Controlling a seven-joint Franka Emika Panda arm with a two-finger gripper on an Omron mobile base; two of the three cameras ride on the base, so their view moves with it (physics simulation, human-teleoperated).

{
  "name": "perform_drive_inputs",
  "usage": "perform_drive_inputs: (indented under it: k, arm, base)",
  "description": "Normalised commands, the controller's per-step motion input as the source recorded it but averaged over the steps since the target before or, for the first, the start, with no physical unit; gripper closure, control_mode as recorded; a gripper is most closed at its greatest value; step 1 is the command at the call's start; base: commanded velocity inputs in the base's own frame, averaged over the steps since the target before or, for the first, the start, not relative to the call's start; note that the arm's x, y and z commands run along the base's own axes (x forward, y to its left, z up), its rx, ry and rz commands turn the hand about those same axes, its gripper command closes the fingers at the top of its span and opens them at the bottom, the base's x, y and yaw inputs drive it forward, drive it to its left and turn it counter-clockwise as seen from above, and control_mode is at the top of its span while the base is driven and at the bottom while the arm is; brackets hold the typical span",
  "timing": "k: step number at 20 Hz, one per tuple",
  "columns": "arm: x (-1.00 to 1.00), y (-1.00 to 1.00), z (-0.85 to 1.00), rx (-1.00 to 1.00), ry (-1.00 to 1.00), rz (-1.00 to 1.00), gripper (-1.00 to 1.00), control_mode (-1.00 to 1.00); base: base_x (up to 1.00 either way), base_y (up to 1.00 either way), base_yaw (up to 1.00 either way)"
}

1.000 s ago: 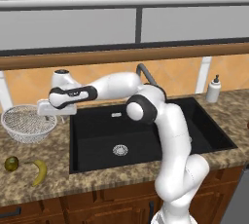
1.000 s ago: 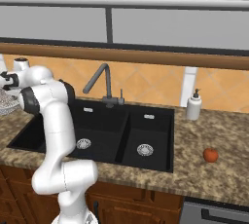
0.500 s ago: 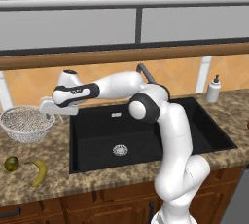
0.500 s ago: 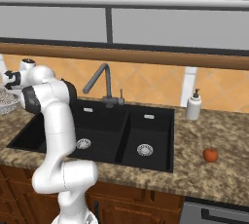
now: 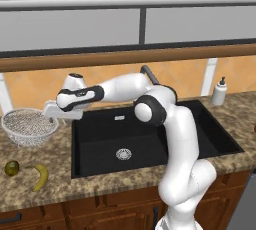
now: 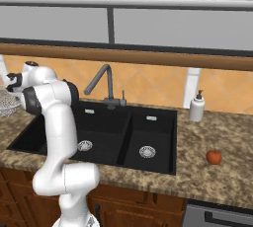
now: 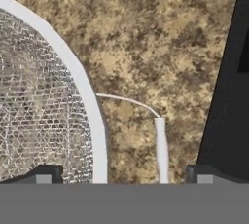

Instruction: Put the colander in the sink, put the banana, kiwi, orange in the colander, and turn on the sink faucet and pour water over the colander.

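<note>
A speckled brown granite tabletop [image 5: 100,186] runs across the kitchen, with a black rectangular double-basin sink [image 5: 150,139] set into it. From the left base view, a white robot arm [image 5: 175,139] rises at about 5 o'clock and reaches out toward 9 o'clock, across the sink's left edge. A tall dark grey metal faucet with an angled gooseneck spout [image 6: 101,83] stands behind the sink, at 12 o'clock from the basins. The round white-grey wire-mesh colander with a metal rim [image 5: 29,126] sits on the tabletop at 9 o'clock from the sink, just beside it. The arm's tool [image 7: 121,177] hangs above the colander's rim and thin side handle [image 7: 160,145], its two dark tips spread wide apart and holding nothing. A small curved yellow banana [image 5: 41,176] lies at 6 o'clock from the colander, with a small olive-green kiwi [image 5: 11,168] just beside it at 9 o'clock. A small reddish-orange ball, the orange [image 6: 214,157], rests on the tabletop at 3 o'clock from the sink, well apart from the other fruit.
</note>
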Motion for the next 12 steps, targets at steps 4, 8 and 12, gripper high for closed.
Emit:
perform_drive_inputs:
  k: [4,8,12]
  arm:
    - [0.00,0.11,-0.11,0.00,0.00,0.03,-1.00,-1.00]
    - [0.00,0.18,0.00,0.02,0.00,0.03,-1.00,-1.00]
    - [0.00,0.02,0.18,0.06,0.00,0.01,-1.00,-1.00]
  base:
    - [0.00,0.00,0.00]
    - [0.00,0.00,0.00]
    - [0.00,0.00,0.00]
